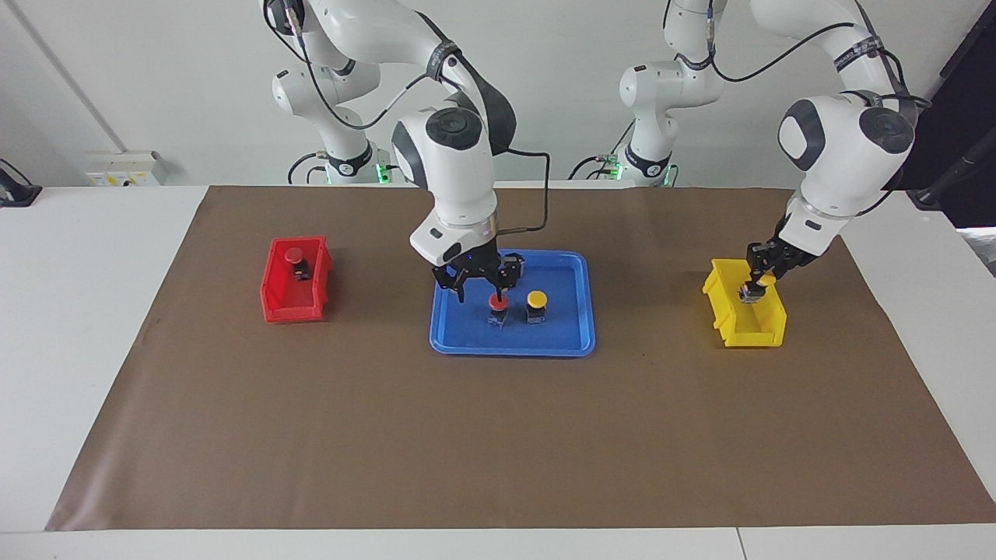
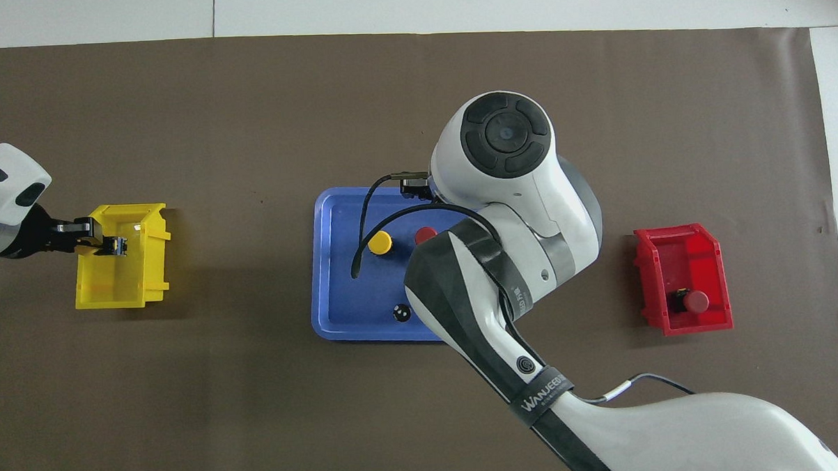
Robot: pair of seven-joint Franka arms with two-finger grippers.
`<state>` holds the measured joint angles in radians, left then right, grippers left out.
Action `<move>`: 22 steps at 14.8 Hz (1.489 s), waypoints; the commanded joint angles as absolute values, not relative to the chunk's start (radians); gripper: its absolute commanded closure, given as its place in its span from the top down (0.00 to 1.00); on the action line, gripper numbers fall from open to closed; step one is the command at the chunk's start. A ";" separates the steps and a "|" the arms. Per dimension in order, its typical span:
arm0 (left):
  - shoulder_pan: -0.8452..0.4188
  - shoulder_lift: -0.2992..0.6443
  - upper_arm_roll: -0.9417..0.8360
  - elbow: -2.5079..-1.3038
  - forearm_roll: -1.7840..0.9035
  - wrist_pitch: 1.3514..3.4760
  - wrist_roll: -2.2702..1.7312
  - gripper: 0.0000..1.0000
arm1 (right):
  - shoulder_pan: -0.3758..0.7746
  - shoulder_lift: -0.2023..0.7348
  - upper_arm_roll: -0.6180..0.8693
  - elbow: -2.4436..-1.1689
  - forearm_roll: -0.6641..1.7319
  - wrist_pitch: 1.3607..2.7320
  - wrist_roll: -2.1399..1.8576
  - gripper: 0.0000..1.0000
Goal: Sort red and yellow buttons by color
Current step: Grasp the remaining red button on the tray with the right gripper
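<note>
Left gripper (image 1: 756, 286), fingers pinching a yellow button (image 1: 766, 278), hangs inside the yellow bin (image 1: 759, 330). Right gripper (image 1: 479, 286), fingers spread, hangs high over the blue tray (image 1: 572, 336) with its red button; a second yellow button (image 1: 535, 299) stands just beside the red one. Another red button (image 1: 294, 257) lies in the red bin (image 1: 282, 305).

blue tray (image 1: 580, 311), red bin (image 1: 274, 299), yellow bin (image 1: 770, 319)

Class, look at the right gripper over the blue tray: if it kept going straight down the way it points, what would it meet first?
Most likely the blue tray itself, near its edge: the right gripper, open, hangs off to one side of the red button, though its exact height is unclear.
</note>
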<state>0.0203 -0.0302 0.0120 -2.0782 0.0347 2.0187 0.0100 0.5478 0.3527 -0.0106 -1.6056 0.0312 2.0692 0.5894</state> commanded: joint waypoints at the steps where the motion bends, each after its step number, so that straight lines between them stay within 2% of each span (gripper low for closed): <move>1: 0.044 -0.048 -0.002 -2.169 0.054 2.112 0.020 0.01 | 0.578 0.389 -0.017 -1.629 0.031 2.134 0.610 0.69; 5: 0.044 -0.018 -0.002 -2.237 0.054 2.212 0.020 0.01 | 0.600 0.405 -0.017 -1.696 0.029 2.191 0.611 0.69; 11: 0.046 -0.025 0.002 -2.249 0.055 2.161 0.021 0.01 | 0.615 0.374 -0.017 -1.795 0.029 2.238 0.604 0.69; 16: 0.048 -0.034 0.003 -2.261 0.087 2.119 0.020 0.01 | 0.624 0.368 -0.017 -1.805 0.029 2.238 0.604 0.67; 19: 0.049 -0.034 0.002 -2.261 0.104 2.112 0.020 0.01 | 0.623 0.367 -0.015 -1.807 0.029 2.240 0.598 0.55; 22: 0.051 -0.034 0.002 -2.260 0.104 2.121 0.020 0.02 | 0.620 0.368 -0.017 -1.802 0.029 2.238 0.598 0.31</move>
